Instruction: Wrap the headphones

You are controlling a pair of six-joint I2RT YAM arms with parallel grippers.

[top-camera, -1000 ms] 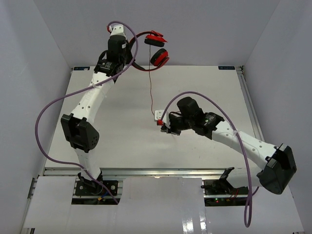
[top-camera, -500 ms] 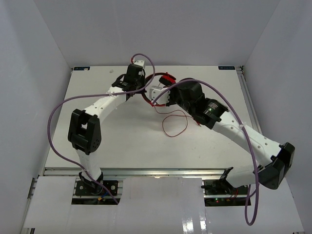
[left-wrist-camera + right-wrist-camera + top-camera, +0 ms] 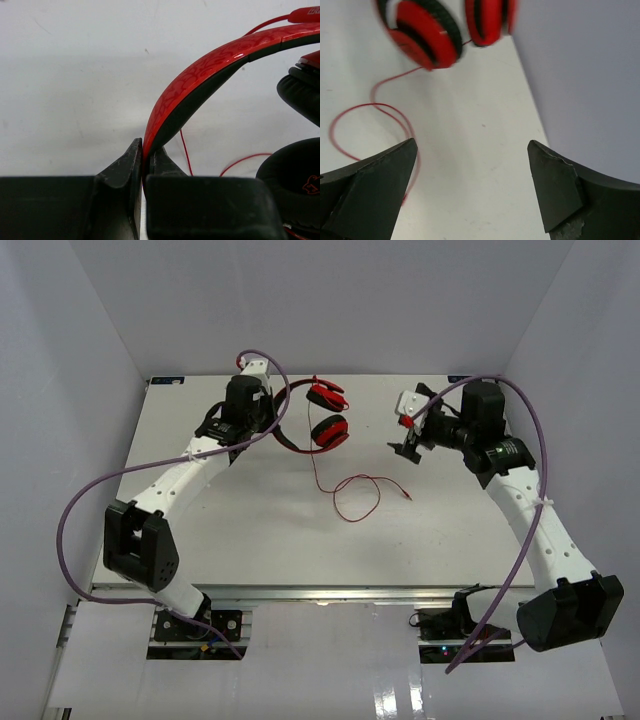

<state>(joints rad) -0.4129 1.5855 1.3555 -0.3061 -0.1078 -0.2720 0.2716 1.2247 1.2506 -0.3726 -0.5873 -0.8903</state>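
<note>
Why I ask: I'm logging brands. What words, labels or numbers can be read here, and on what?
None can be read.
Red mark on an ear pad of the headphones: blurred, illegible.
Small blue strips at the far edge of the table: too small to read.

Bright, even light on the surface (image 3: 250, 520), shadows faint. My right wrist view shows the headphones (image 3: 420, 35) blurred.

White table (image 3: 250, 530) — red cable (image 3: 380, 498) (loose loop) on it.
</note>
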